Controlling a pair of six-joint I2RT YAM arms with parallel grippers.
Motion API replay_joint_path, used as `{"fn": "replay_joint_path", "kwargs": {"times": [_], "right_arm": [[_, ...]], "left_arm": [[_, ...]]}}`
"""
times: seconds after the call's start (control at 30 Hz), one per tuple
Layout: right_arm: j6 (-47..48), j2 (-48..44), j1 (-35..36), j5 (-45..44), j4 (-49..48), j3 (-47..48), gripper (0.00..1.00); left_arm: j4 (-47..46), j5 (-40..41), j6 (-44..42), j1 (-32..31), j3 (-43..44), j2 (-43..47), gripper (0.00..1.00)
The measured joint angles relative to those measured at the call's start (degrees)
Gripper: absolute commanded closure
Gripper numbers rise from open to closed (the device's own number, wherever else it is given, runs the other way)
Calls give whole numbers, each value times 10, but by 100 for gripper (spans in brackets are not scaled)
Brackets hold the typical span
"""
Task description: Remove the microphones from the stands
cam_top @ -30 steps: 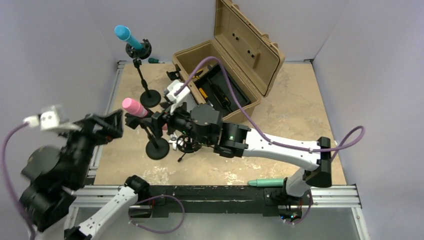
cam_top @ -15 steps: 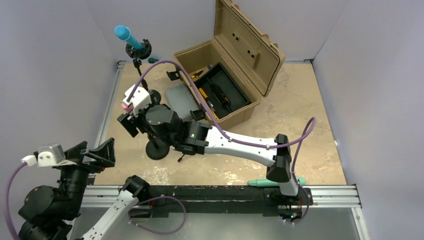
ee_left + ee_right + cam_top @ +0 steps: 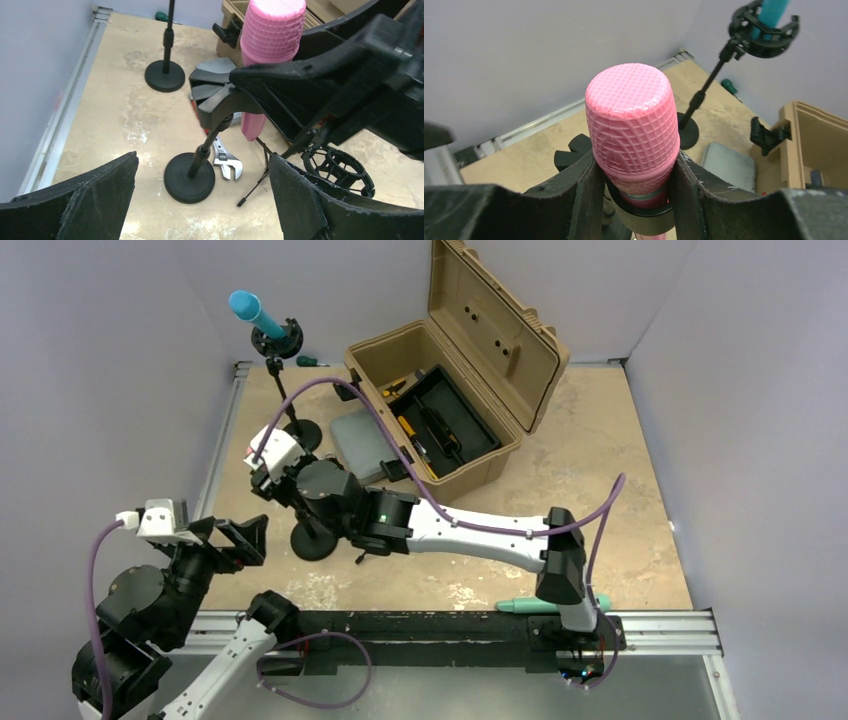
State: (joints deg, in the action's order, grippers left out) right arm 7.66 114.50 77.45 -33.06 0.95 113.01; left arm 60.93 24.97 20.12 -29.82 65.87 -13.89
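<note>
pink microphone point(image 3: 631, 125) | was seated in stand point(image 3: 190, 177) clip, near left edge of table point(image 3: 600, 460) | right end effector point(image 3: 634, 165) pinched its head from both sides, likely set to pull it free | left end effector point(image 3: 203, 162) spread wide, facing stand, holding nothing
</note>
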Motion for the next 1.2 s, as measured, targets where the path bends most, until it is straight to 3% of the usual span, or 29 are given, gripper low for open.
{"fn": "replay_joint_path", "kwargs": {"times": [0.23,0.37,0.53,0.7,0.9,1.2], "right_arm": [[50,-127,-65,269,-49,-164,100],[73,-136,-125,443,-35,-163,100],[99,-111,-152,560,-2,-133,100],[118,-110,-156,621,-1,-132,100],[120,-110,-162,652,-1,-132,100],[116,-102,-167,660,12,-117,100]], "left_arm": [[-18,-68,44,0,-45,-1,0],[-35,-104,58,0,-75,-1,0],[-67,-142,41,0,-96,-4,0],[-88,-141,-15,0,-97,-39,0],[-108,-131,-93,0,-97,-104,9],[-134,-171,-146,0,-102,-100,25]]}}
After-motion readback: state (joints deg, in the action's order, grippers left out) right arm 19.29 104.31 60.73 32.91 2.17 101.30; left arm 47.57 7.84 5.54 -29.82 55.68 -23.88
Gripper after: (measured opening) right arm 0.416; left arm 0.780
